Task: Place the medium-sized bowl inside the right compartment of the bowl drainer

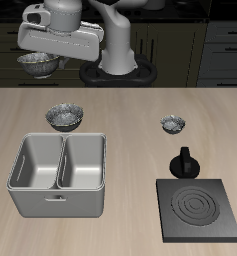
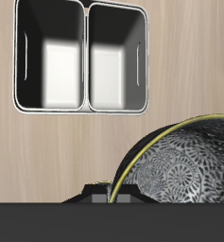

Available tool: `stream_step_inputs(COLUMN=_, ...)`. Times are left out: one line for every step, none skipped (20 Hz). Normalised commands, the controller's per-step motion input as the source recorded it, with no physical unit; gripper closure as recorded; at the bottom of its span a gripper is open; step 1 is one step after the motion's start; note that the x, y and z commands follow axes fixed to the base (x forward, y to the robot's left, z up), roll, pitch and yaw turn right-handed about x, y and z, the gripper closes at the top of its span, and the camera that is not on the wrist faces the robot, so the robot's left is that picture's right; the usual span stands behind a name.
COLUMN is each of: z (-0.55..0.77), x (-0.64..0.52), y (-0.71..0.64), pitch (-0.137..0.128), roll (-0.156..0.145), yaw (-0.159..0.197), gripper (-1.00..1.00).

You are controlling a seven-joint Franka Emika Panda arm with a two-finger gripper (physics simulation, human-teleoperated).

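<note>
The robot's claw (image 1: 38,55) grips the medium-sized bowl (image 1: 37,63) by its rim and holds it in the air, well behind the bowl drainer (image 1: 58,160) and high above the tabletop (image 1: 130,140). The dark, speckled bowl hangs roughly level beneath the arm, clear of every surface.

From the wrist camera, the claw (image 2: 112,193) is seen closed on the edge of the medium-sized bowl (image 2: 180,165), whose shiny patterned inside fills much of the foreground. Beyond it, the bowl drainer (image 2: 87,57) rests on the pale wooden tabletop (image 2: 189,57), its centre wall splitting it into two deep bins.

A second grey bowl (image 1: 65,117) sits on the tabletop just behind the drainer, close to its back rim. The smallest grey bowl (image 1: 172,123) stands well apart from the drainer, off to one side and slightly farther back. Also to that side, a black stove plate (image 1: 198,208) with ringed markings lies about level with the drainer's front rim, and its black control knob stands at its back edge.
</note>
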Motion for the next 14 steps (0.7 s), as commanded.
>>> stream_step_inputs(z=0.06, x=0.40, y=-0.17, pitch=-0.006, roll=-0.062, yaw=0.052, gripper=1.00)
stream_step_inputs(z=0.10, x=0.41, y=-0.08, pitch=-0.014, roll=-0.058, yaw=0.057, gripper=1.00)
stream_step_inputs(z=0.04, x=0.54, y=-0.02, pitch=0.048, roll=0.097, yaw=-0.047, gripper=1.00)
stream_step_inputs(z=0.06, x=0.42, y=-0.09, pitch=0.010, roll=-0.086, yaw=0.041, gripper=1.00)
stream_step_inputs(z=0.04, x=0.43, y=0.14, pitch=-0.001, roll=0.049, yaw=0.050, gripper=1.00)
stream_step_inputs(z=0.02, x=0.42, y=-0.01, pitch=0.038, roll=0.010, yaw=0.001, gripper=1.00)
stream_step_inputs(z=0.00, x=0.01, y=0.01, pitch=0.000, roll=0.000, yaw=0.000, gripper=1.00)
stream_step_inputs(z=0.10, x=0.87, y=0.13, pitch=0.014, roll=0.033, yaw=0.035, gripper=1.00)
stream_step_inputs(z=-0.05, x=0.46, y=-0.03, pitch=0.066, roll=-0.034, yaw=-0.025, gripper=1.00)
stream_step_inputs(z=0.03, x=0.31, y=0.09, pitch=0.012, roll=0.031, yaw=0.019, gripper=1.00)
stream_step_inputs(z=0.02, x=0.00, y=0.04, pitch=0.000, roll=0.000, yaw=0.000, gripper=1.00)
stream_step_inputs(z=0.03, x=0.82, y=-0.04, pitch=0.019, roll=-0.045, yaw=0.024, gripper=1.00)
stream_step_inputs(z=0.08, x=0.51, y=0.08, pitch=-0.028, roll=0.036, yaw=0.030, gripper=1.00)
stream_step_inputs(z=0.00, x=0.41, y=-0.11, pitch=0.019, roll=-0.066, yaw=0.028, gripper=1.00)
